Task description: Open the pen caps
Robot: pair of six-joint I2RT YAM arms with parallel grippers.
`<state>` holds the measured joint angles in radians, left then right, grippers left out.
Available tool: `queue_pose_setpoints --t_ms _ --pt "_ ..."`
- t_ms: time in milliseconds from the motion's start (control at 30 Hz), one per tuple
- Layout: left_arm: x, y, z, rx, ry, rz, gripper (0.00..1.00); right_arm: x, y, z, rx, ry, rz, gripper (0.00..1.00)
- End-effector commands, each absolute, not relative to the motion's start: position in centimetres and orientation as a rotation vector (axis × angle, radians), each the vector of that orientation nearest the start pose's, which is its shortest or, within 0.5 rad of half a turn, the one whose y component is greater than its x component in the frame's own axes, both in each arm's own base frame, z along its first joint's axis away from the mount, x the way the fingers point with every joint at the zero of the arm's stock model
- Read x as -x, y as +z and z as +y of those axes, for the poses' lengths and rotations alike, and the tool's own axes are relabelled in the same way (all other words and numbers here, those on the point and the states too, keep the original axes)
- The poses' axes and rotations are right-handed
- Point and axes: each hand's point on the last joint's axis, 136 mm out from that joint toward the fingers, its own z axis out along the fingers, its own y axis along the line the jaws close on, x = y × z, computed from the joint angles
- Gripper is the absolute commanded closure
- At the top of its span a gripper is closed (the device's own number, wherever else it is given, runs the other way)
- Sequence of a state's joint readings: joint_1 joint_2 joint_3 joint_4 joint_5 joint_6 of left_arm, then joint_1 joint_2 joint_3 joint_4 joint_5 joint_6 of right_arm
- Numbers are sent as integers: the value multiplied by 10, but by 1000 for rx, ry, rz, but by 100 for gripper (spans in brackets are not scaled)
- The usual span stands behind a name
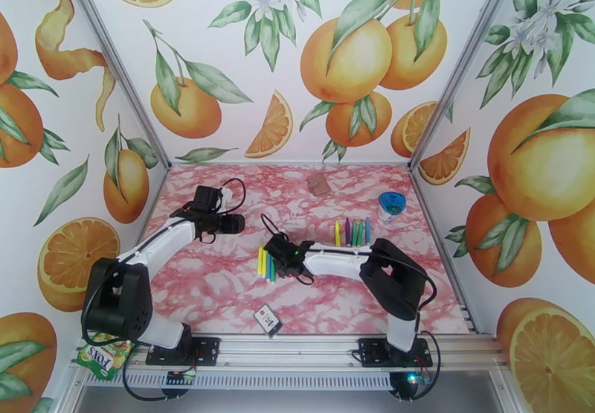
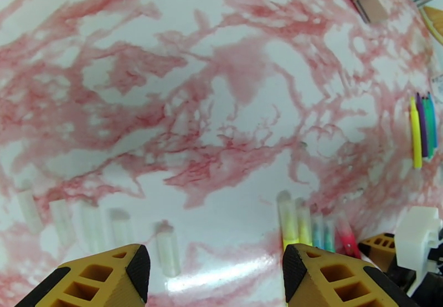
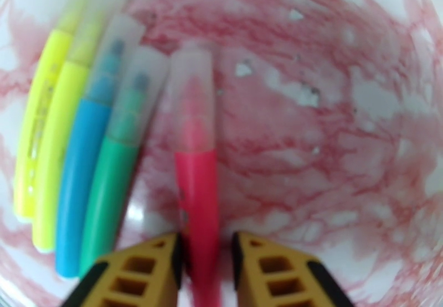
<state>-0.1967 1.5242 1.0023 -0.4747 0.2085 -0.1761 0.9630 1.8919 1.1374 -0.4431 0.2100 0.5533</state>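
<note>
Five markers [image 3: 111, 153] lie side by side: two yellow, one blue, one green, one pink, each with a translucent cap over its tip. My right gripper [image 3: 205, 242] is open around the pink marker [image 3: 195, 192] at its barrel, and the pink marker's cap [image 3: 191, 98] sits on it. The same row [image 1: 265, 262] lies mid-table under the right gripper [image 1: 271, 247]. A second row of markers [image 1: 352, 232] lies further right. My left gripper [image 2: 213, 258] hangs open above the table, nothing between its fingers. Several loose clear caps [image 2: 91, 225] lie on the table in front of it.
A round blue-lidded container [image 1: 391, 205] stands at the right, beyond the second row. A black-and-white card [image 1: 268, 321] lies near the front edge. A brown tag [image 1: 320, 184] lies at the back. A candy bag [image 1: 104, 355] sits beside the left arm's base.
</note>
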Motion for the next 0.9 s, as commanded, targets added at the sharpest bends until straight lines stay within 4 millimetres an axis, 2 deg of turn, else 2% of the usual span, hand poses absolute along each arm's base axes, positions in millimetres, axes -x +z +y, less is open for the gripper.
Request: queue_pose_setpoints --t_ms 0,167,300,600,867 --pt "-380 113 -113 -112 -436 2545 33 -265 3 310 509 63 2697 74" --pt "-384 117 -119 -120 -477 2537 33 -269 5 308 498 57 2687 77" --pt "-387 121 -127 -124 -540 2521 32 -277 14 308 478 95 2647 80" --pt "-390 137 -149 -127 -724 2456 32 -299 55 302 400 312 2519 85" --pt "-387 155 -181 -180 -972 2359 31 -304 89 294 379 512 2381 86"
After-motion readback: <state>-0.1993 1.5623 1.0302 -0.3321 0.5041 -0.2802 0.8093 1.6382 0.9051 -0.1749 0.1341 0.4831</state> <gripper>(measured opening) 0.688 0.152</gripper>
